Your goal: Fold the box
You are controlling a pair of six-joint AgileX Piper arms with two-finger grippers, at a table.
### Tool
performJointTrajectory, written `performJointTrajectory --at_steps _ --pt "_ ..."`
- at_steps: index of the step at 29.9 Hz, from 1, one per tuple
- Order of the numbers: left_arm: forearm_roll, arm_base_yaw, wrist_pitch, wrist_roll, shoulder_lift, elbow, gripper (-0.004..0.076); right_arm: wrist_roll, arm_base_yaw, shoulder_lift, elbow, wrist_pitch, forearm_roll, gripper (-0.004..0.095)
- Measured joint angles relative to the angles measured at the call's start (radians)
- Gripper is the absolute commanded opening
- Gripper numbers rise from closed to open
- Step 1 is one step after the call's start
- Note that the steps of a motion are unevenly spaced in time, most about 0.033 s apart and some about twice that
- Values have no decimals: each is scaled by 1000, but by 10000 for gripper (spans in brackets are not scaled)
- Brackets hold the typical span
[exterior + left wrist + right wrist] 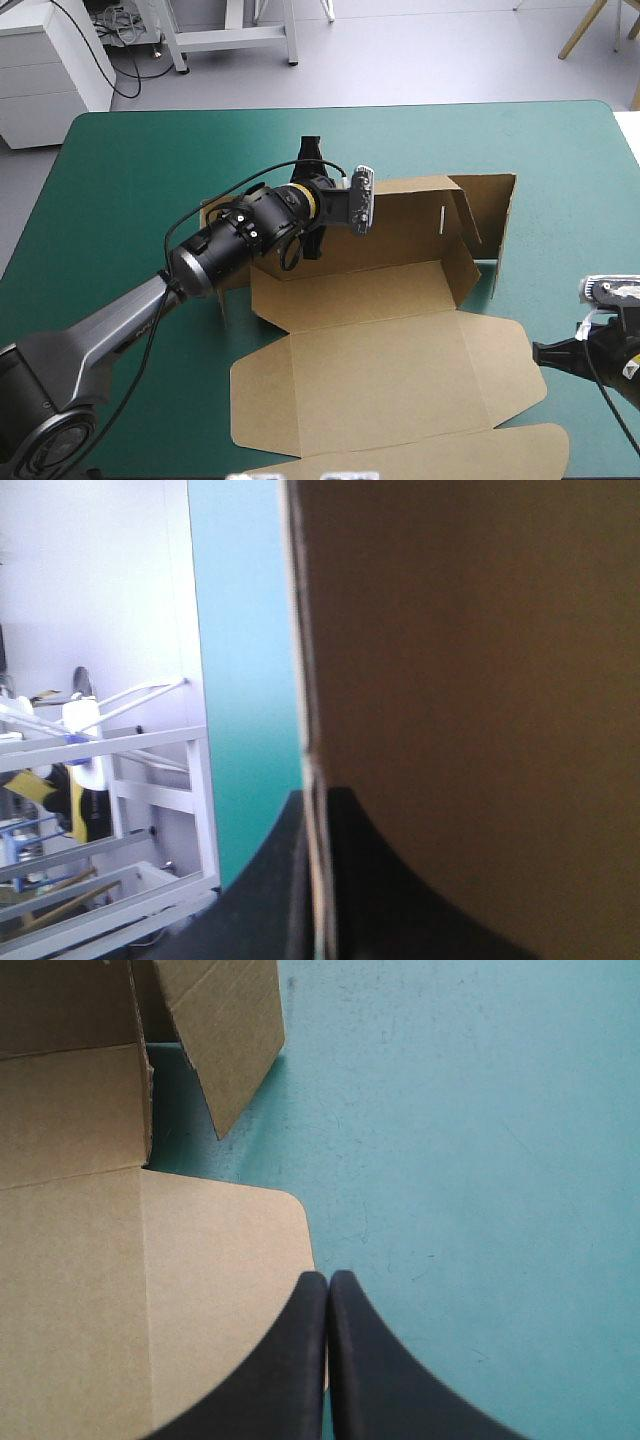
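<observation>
Left tool [315, 794] clamps the brown box [380, 370].

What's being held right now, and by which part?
The left jaws are shut on the box, pinching the edge of its raised far wall. The right jaws are shut, holding nothing.

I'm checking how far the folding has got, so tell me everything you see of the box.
The box is one cut sheet of plain brown board, partly folded. Its far wall and right end flap stand up; the near panels lie flat on the teal-green cover, corners rounded. The left gripper pinches a raised edge; the right gripper sits shut at a flat flap's edge.
</observation>
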Motion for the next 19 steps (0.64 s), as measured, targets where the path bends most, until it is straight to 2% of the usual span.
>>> performJointTrajectory --at_steps 4,7,10,19 --pt "88 -26 -96 -40 -21 76 -10 5 0 0 -13 -2 10 -19" --pt "223 -57 -180 -158 -54 164 -10 6 0 0 -25 -5 9 -19" --pt "395 -81 -229 -321 -85 247 -10 6 0 0 -36 -5 10 -19" --pt "953 -110 -286 -910 -126 456 -10 18 0 0 -87 -34 35 4"
